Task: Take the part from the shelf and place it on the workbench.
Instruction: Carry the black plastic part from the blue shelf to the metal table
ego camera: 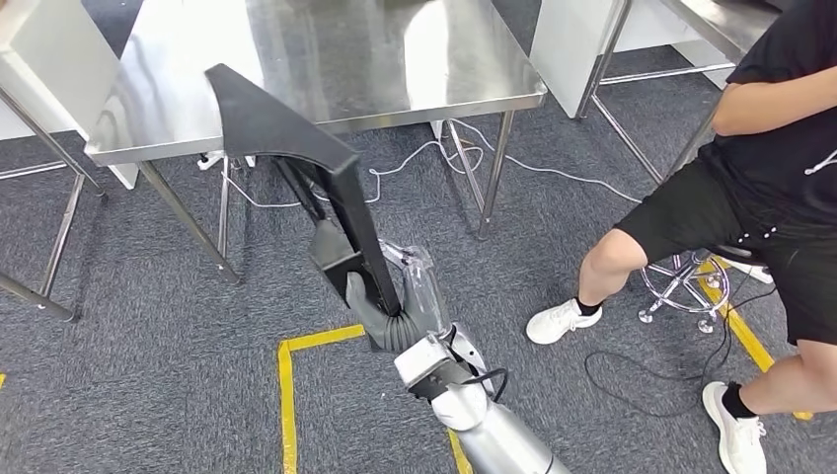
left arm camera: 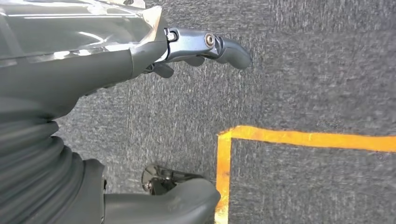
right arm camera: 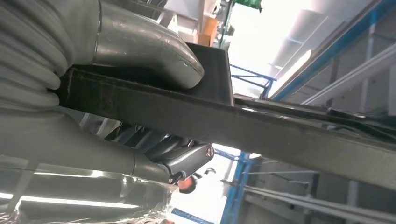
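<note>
Right hand (ego camera: 380, 296) grips black part (ego camera: 286, 128) low, near steel workbench (ego camera: 326, 59). Left hand (left arm camera: 187, 49) hangs open. Top-heavy; may tip or clip the edge.

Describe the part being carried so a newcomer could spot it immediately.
Start at the steel workbench across the top of the head view. Just before its near edge, the right robot hand holds up the black part, long, angular and matte, unlike the shiny table.

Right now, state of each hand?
Left hand: open, holding nothing, hanging above the carpet.
Right hand: closed on the black part, near the workbench.
</note>
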`<state>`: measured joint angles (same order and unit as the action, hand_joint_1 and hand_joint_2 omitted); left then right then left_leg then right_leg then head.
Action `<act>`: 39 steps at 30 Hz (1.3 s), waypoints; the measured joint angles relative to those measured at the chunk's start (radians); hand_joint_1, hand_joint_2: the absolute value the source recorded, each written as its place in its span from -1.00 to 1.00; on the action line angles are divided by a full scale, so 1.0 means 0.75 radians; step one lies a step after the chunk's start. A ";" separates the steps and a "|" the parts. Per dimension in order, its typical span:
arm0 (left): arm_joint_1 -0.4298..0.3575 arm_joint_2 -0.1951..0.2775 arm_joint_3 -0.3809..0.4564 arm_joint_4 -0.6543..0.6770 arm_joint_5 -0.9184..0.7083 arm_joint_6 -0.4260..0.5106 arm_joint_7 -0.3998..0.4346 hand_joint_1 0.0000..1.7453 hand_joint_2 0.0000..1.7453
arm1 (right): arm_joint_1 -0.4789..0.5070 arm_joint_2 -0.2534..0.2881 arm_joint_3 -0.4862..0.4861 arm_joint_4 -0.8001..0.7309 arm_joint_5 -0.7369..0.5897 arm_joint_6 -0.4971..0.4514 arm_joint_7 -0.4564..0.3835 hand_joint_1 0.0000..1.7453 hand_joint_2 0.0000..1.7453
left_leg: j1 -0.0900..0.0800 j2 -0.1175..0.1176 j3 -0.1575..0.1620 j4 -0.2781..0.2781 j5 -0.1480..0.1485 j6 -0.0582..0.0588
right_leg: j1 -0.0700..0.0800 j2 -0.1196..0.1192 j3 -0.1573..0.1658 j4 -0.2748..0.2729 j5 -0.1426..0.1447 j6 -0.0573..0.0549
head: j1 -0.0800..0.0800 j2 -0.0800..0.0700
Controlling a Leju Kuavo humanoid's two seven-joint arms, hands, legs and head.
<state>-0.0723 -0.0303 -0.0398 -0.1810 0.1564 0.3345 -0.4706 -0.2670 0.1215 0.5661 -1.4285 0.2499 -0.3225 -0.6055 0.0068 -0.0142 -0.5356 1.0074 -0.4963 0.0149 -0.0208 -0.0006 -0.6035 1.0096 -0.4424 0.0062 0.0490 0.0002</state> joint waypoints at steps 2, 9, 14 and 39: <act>-0.001 0.001 0.000 0.000 -0.001 0.001 -0.001 -1.00 1.00 | -0.002 0.003 -0.001 0.001 0.000 0.000 0.000 1.00 1.00 | 0.005 0.007 -0.039 0.085 -0.026 -0.012 | -0.006 0.001 0.021 -0.002 -0.009 -0.017 | -0.001 0.000; 0.002 0.002 0.000 0.000 -0.002 0.001 -0.001 -1.00 1.00 | 0.002 0.007 0.000 0.003 0.000 0.000 0.000 1.00 1.00 | 0.006 0.015 -0.202 0.201 0.011 -0.007 | 0.011 0.007 0.082 -0.004 -0.062 -0.033 | -0.001 0.000; 0.001 0.008 0.000 0.000 -0.002 0.002 -0.003 -1.00 1.00 | -0.002 0.016 0.000 0.002 0.001 -0.005 0.011 1.00 1.00 | -0.020 0.012 -0.121 0.005 0.073 0.043 | 0.020 0.007 0.120 -0.009 -0.081 -0.002 | -0.001 0.000; 0.009 -0.002 0.020 0.000 0.005 0.012 -0.006 -1.00 1.00 | -0.036 0.040 0.001 0.047 0.016 -0.012 0.047 1.00 1.00 | 0.024 0.015 -0.215 0.229 -0.003 -0.028 | 0.008 0.007 0.108 -0.028 -0.059 -0.031 | -0.005 0.000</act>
<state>-0.0659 -0.0320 -0.0244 -0.1808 0.1601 0.3437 -0.4753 -0.2943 0.1514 0.5665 -1.3933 0.2619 -0.3318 -0.5699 0.0249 -0.0031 -0.6970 1.1791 -0.4982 -0.0061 -0.0149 0.0049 -0.5229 0.9888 -0.4868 -0.0173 0.0450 0.0001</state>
